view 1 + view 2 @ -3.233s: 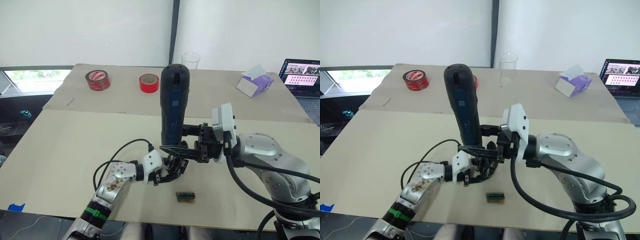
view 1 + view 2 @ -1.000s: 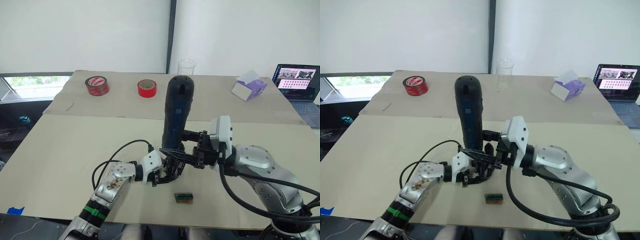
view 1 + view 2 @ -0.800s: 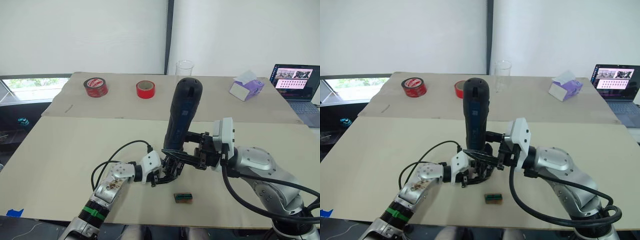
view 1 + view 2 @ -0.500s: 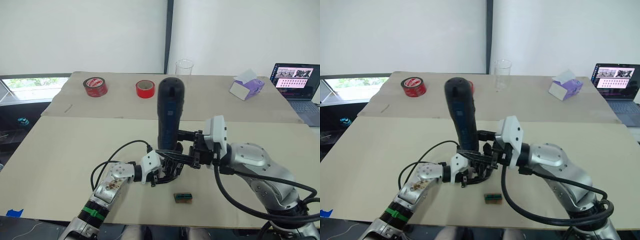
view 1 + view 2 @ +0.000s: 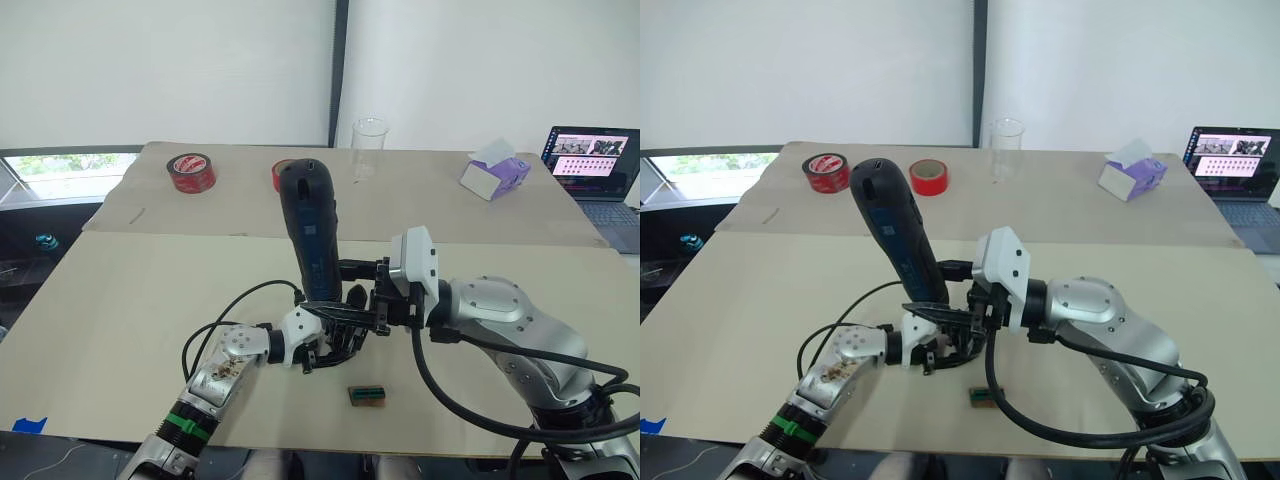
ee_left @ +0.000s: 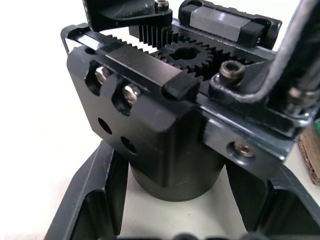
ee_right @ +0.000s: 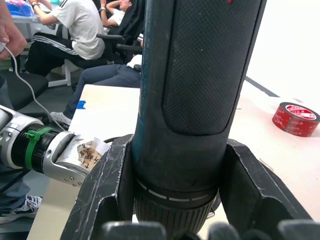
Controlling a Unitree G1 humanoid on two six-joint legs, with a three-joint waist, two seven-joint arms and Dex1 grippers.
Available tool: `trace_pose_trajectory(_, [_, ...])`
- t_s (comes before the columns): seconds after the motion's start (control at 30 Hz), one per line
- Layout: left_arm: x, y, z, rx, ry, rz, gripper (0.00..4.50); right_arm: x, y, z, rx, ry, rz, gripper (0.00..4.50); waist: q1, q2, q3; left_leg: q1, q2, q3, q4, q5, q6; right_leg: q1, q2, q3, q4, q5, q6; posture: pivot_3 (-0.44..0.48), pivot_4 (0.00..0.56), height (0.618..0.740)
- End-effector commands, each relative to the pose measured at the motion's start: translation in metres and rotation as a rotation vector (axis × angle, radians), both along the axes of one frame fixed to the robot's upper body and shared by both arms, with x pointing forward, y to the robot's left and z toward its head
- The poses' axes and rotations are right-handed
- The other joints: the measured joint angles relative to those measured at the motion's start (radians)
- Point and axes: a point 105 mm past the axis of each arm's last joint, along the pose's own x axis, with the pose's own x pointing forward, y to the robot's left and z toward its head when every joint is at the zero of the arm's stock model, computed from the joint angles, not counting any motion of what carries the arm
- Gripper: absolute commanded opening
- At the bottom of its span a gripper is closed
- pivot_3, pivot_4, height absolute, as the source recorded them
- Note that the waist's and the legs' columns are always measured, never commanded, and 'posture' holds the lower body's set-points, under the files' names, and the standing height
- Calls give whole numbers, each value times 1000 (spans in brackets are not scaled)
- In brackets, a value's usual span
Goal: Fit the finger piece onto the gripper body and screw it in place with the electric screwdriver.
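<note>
The electric screwdriver [image 5: 312, 235] is a thick black tool with a blue label. It stands nearly upright over the table's front middle, its rounded top leaning to the left. My right gripper [image 5: 326, 302] is shut on its lower end, and both fingers [image 7: 107, 185] clamp the barrel [image 7: 200, 75]. Just below, my left gripper [image 5: 333, 342] is shut on the gripper body [image 6: 165, 130], a black block with a toothed rack and gear on top. A black part with a screw [image 6: 127, 12] sits at the body's far end; I cannot tell whether it is the finger piece. The screwdriver's bit is hidden.
A small green-and-brown block [image 5: 368, 394] lies near the front edge. Two red tape rolls [image 5: 191, 170] [image 5: 926, 175], a clear cup [image 5: 369, 145], a tissue box [image 5: 494, 170] and a laptop [image 5: 592, 160] stand at the back. Seated people [image 7: 75, 25] show in the right wrist view.
The screwdriver's top has swung to the left, and my right arm has shifted left with it. My left gripper still holds the gripper body in place.
</note>
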Motion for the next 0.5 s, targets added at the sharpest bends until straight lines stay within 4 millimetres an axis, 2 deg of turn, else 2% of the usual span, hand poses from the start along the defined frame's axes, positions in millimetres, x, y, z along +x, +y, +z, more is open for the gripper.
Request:
trace_pose_trajectory(0.03, [-1,4,-8,22,35,18,2301,13,-11,-54,-173,175,-91,1933,0,0,0,0,0,0,0,0,0,0,0,0,0,0,0,0,150,740])
trace_pose_trajectory(0.37, [-1,6,-8,25,36,21,2301,12,-10,-64,-194,186,-81,1933,0,0,0,1,0,0,-3,0,0,0,-4,-4,-1,0,0,0,150,740])
trace_pose_trajectory(0.5, [-1,6,-8,26,36,23,2301,14,-10,-62,-172,186,-95,1933,2,0,0,1,0,0,-3,0,0,0,-6,-8,-1,0,1,0,150,740])
